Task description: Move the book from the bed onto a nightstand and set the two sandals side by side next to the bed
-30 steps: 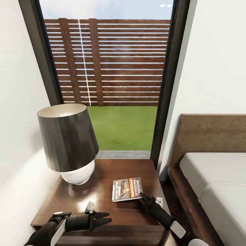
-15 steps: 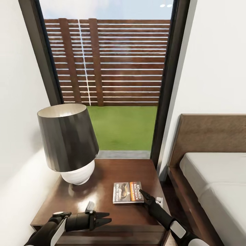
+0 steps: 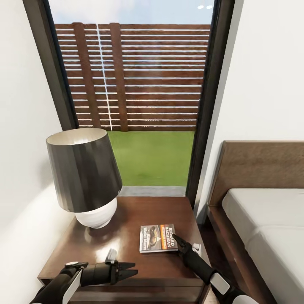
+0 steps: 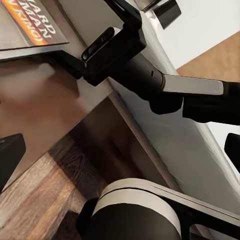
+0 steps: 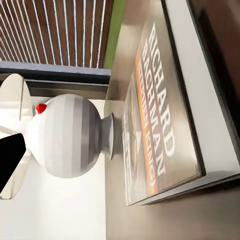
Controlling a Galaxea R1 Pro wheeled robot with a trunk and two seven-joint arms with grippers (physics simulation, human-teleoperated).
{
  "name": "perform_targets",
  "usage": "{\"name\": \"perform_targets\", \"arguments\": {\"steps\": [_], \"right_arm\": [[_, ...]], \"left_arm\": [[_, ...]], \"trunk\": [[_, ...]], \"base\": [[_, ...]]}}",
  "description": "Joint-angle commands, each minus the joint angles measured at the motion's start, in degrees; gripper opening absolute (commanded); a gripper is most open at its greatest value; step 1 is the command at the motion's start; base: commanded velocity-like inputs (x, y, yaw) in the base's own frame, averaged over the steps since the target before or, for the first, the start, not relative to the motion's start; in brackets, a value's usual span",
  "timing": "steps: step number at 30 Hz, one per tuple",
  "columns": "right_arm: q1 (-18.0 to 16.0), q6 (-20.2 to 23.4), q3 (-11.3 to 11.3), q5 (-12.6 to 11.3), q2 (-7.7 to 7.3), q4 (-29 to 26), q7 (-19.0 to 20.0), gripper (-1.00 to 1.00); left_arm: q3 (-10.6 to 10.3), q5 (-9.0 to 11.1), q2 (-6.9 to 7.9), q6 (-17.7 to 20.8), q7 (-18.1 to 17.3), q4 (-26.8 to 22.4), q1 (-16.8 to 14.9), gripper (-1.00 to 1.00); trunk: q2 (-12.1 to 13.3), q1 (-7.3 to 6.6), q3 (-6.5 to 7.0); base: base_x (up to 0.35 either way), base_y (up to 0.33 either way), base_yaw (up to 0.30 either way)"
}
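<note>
Dark brown wood forms the top of the nightstand (image 3: 126,245), which stands between a white wall and the bed (image 3: 270,228), below a tall black-framed window showing a slatted fence and grass. The book (image 3: 158,238) lies flat on the nightstand, cover up, toward the side nearest the bed; the right wrist view shows its orange band and white lettering close up (image 5: 160,125). A lamp (image 3: 84,177) with a dark shade and a white base stands on the far side of the top from the bed, well apart from the book. The right end effector (image 3: 177,240) reaches in from the bed side with its tip just at the book's near corner; whether it touches the book, or how far its fingers stand apart, I cannot tell. The left end effector (image 3: 128,270) hovers over the front edge of the nightstand, its dark fingers narrowly parted and holding nothing, pointing toward the right arm.
</note>
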Motion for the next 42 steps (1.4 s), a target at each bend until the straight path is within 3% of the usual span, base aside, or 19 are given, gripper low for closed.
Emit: {"name": "perform_targets", "arguments": {"steps": [1,26,34,42], "right_arm": [[0.0,0.4,0.0,-0.4,0.00,0.0,0.0,1.00],[0.0,0.4,0.0,-0.4,0.00,0.0,0.0,1.00],[0.0,0.4,0.0,-0.4,0.00,0.0,0.0,1.00],[0.0,0.4,0.0,-0.4,0.00,0.0,0.0,1.00]], "left_arm": [[-0.4,0.5,0.08,0.6,0.0,0.2,0.0,1.00],[-0.4,0.5,0.08,0.5,0.1,1.6,0.0,1.00],[-0.4,0.4,0.05,0.6,0.1,1.6,0.0,1.00],[-0.4,0.4,0.07,0.6,0.1,1.6,0.0,1.00]], "trunk": [[0.0,-0.01,-0.05],[0.0,-0.01,-0.05],[0.1,-0.22,1.72],[3.3,-1.98,3.15]], "base": [[-0.036,0.000,0.000],[-0.112,0.000,0.000],[-0.001,0.000,0.000],[0.000,0.000,0.000]]}}
